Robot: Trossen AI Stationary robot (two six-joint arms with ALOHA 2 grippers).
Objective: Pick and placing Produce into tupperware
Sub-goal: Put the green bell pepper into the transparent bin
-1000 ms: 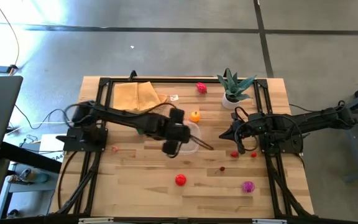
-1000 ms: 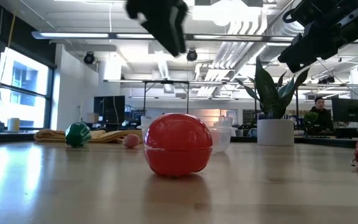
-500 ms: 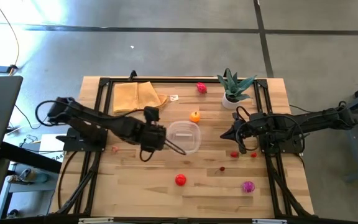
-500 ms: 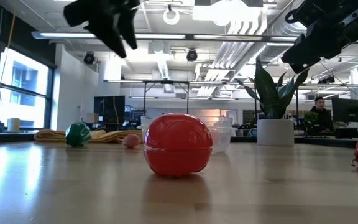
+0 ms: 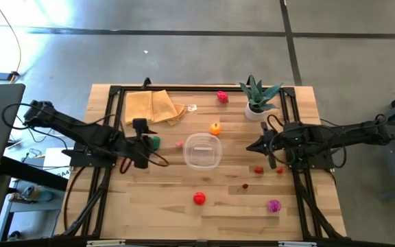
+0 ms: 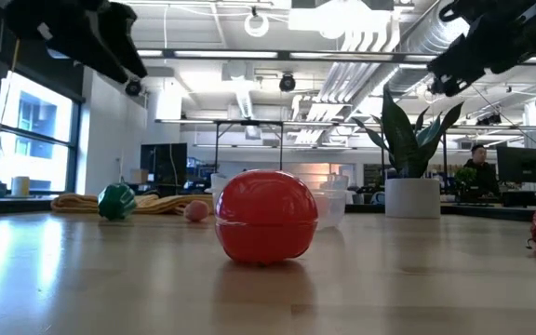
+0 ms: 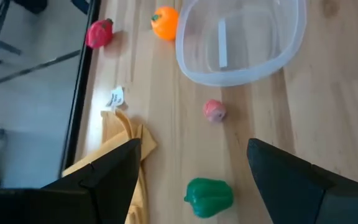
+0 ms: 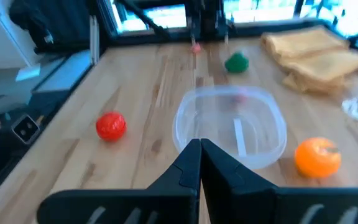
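The left gripper (image 5: 142,152) hangs above the left part of the wooden table (image 5: 156,206) with its two dark fingers (image 7: 291,180) spread apart and nothing between them. Just beside it on the table lies a small green toy pepper (image 7: 209,196), and a little farther right a small pink toy fruit (image 7: 214,111). Beyond these, near the table's middle, sits the clear shallow plastic container with rounded corners (image 5: 202,151), holding no produce. An orange toy fruit (image 5: 214,128) lies just off its far edge, and a folded tan cloth (image 5: 151,106) rests at the far left.

The right gripper (image 5: 260,146) waits above the table's right side, pointing toward the container, its fingers (image 8: 194,165) pressed together on nothing. Near it lie two small red pieces (image 5: 258,169). A round red toy fruit (image 5: 198,198) lies on the near side of the container, a magenta piece (image 5: 273,205) at the near right, a red-pink piece (image 5: 221,97) at the far edge, and a spiky green potted plant (image 5: 257,97) at the far right.
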